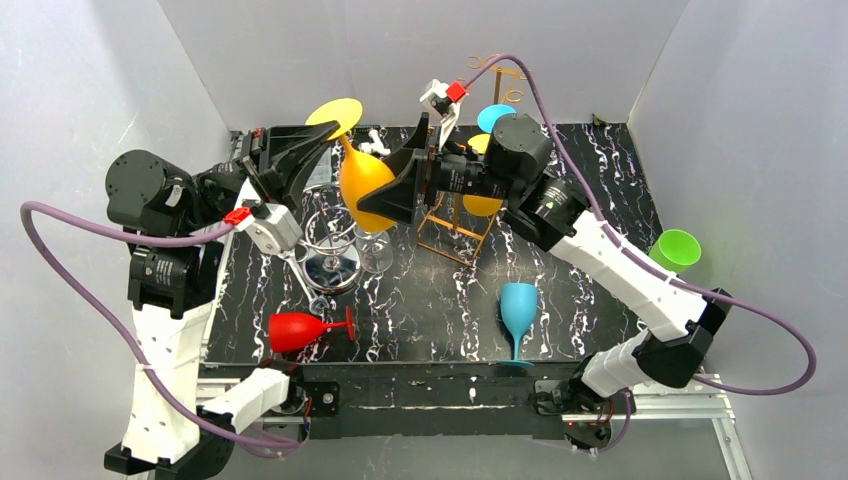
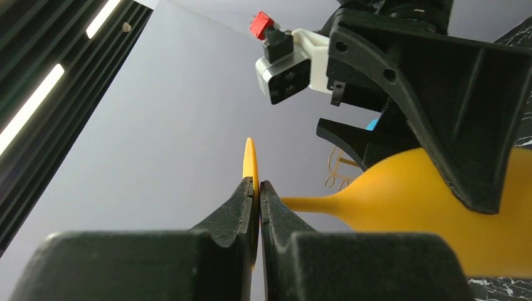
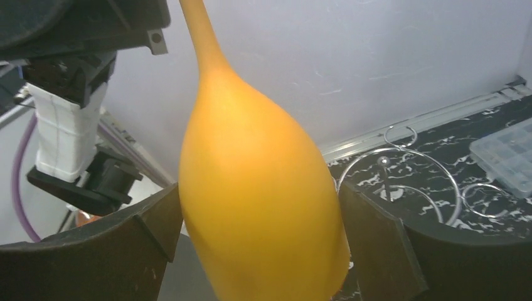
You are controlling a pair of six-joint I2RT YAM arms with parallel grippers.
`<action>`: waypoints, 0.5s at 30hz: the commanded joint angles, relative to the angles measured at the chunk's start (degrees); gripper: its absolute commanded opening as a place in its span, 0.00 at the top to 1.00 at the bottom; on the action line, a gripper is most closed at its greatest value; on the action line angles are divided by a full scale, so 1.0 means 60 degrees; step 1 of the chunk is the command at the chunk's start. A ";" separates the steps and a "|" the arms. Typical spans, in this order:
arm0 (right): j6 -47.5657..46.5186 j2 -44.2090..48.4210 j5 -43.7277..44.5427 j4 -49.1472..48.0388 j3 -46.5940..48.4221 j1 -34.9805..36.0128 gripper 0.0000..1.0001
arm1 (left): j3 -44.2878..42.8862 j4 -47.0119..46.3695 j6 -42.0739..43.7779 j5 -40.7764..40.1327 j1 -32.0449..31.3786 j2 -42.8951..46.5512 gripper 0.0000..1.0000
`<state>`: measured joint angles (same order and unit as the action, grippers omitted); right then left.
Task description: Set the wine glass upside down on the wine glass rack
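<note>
A yellow-orange wine glass hangs upside down above the table's left middle, with its round foot on top. My left gripper is shut on the thin edge of the foot, seen edge-on in the left wrist view. My right gripper has its jaws wide around the bowl, not yet closed on it. A gold wire rack stands just right of the glass. A silver wire rack stands below it.
The gold rack carries a blue glass and a yellow one. Clear glasses sit at the silver rack. A red glass lies at the front left. A light blue glass lies at the front middle and a green cup stands at the right.
</note>
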<state>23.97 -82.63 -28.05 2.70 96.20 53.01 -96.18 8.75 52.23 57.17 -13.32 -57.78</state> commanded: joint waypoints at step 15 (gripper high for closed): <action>0.2125 -0.0710 -0.1632 -0.4466 -0.0979 0.0609 0.02 | -0.0197 -0.0200 0.0721 0.0242 -0.0200 -0.0126 1.00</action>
<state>35.24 -86.61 -34.22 -19.07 89.84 55.57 -95.74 9.80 55.53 59.42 -14.17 -57.71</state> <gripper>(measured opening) 0.984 0.032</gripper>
